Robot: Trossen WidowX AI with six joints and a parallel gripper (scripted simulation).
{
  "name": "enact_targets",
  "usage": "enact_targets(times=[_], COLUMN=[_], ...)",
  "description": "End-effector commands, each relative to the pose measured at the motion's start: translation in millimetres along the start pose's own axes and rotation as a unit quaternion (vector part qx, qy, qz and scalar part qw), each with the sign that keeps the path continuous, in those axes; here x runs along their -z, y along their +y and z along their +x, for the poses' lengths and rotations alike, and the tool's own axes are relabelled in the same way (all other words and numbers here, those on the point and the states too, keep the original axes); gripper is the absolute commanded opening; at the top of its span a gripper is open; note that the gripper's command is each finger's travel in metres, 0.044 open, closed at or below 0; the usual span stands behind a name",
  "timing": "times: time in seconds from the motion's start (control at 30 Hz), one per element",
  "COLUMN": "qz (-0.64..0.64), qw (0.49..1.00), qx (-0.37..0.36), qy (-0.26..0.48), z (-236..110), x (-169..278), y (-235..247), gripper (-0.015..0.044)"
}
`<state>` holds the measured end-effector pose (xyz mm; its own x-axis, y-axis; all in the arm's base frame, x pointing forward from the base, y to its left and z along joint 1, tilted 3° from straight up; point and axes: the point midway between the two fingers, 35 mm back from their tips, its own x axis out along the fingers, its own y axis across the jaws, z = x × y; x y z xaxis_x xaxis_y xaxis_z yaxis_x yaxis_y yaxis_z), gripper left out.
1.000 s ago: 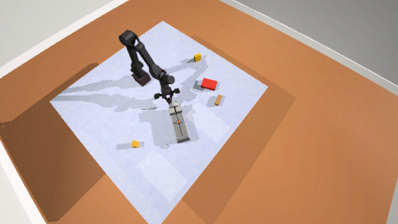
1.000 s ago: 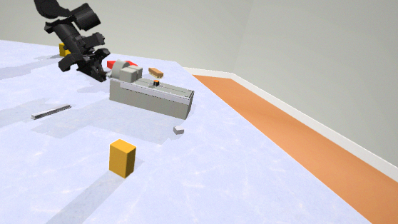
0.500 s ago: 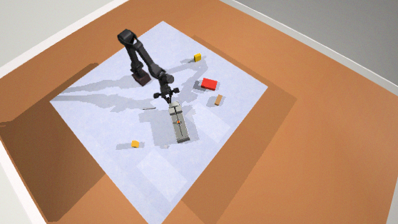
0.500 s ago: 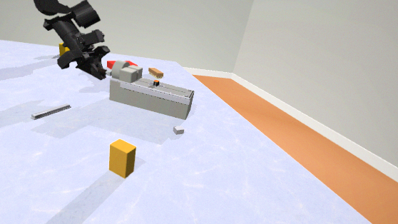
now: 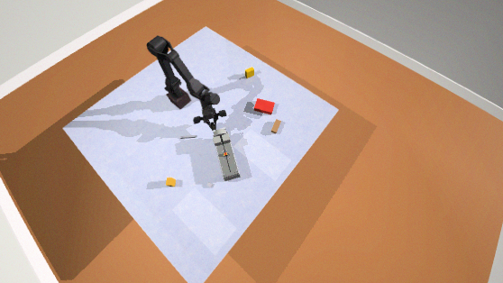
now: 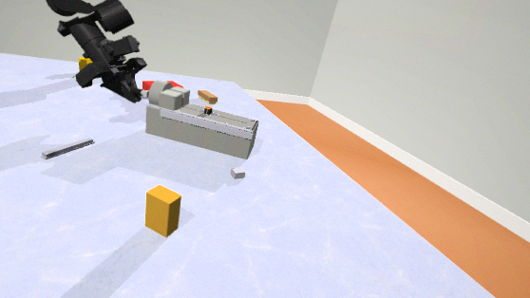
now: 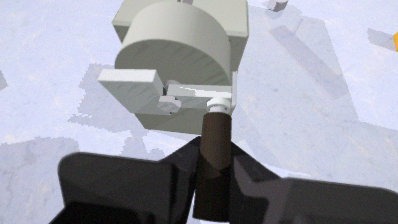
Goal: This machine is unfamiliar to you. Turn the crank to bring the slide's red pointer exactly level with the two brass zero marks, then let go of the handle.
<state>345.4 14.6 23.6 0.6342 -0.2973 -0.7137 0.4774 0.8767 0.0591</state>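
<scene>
The grey machine (image 5: 232, 168) (image 6: 195, 135) (image 7: 172, 22) stands on the pale mat, its round end facing the arm. Its crank arm (image 7: 197, 99) shows in the wrist view, with a dark brown handle (image 7: 217, 125) at its right end, pointing toward the camera. My gripper (image 5: 214, 128) (image 6: 138, 99) (image 7: 216, 144) is shut on this handle, one finger on each side. A small orange-red piece (image 5: 225, 154) (image 6: 208, 109), seemingly the pointer, is around the middle of the machine's top. The brass marks are too small to make out.
A red block (image 5: 264, 106) (image 6: 176, 84) and an orange-brown block (image 5: 276, 126) (image 6: 207, 97) lie beyond the machine. One yellow block (image 5: 170, 182) (image 6: 162, 211) stands on the near side, another (image 5: 250, 72) (image 6: 85, 64) far back. A thin grey bar (image 5: 188, 137) (image 6: 68, 148) and a small grey piece (image 6: 237, 173) lie nearby.
</scene>
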Motion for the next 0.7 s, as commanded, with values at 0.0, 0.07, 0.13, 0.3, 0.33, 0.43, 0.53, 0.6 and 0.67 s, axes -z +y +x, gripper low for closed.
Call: enact_targets(times=[0.0, 0.07, 0.13, 0.3, 0.33, 0.43, 0.53, 0.6, 0.67], qz=[-0.002, -0.002, -0.002, -0.001, -0.001, -0.001, -0.001, -0.001, -0.001], qw=[1.0, 1.0, 1.0, 1.0, 1.0, 1.0, 1.0, 1.0, 1.0], qx=[-0.001, -0.001, -0.001, -0.001, -0.001, -0.001, -0.001, -0.001, -0.001], qy=[-0.003, -0.003, -0.003, -0.003, -0.003, -0.003, -0.003, -0.003, -0.003], z=[-3.8, -4.7, -5.6, -7.9, -8.3, -9.6, -10.8, -11.7, -12.5], x=[-3.6, -4.5, -5.4, -7.6, -8.0, -9.3, -10.5, -11.3, -12.1], y=[0.7, 1.1, 1.5, 2.9, 3.2, 4.2, 5.3, 6.1, 7.0], gripper=[0.0, 0.0, 0.0, 0.0, 0.0, 0.0, 0.0, 0.0, 0.0])
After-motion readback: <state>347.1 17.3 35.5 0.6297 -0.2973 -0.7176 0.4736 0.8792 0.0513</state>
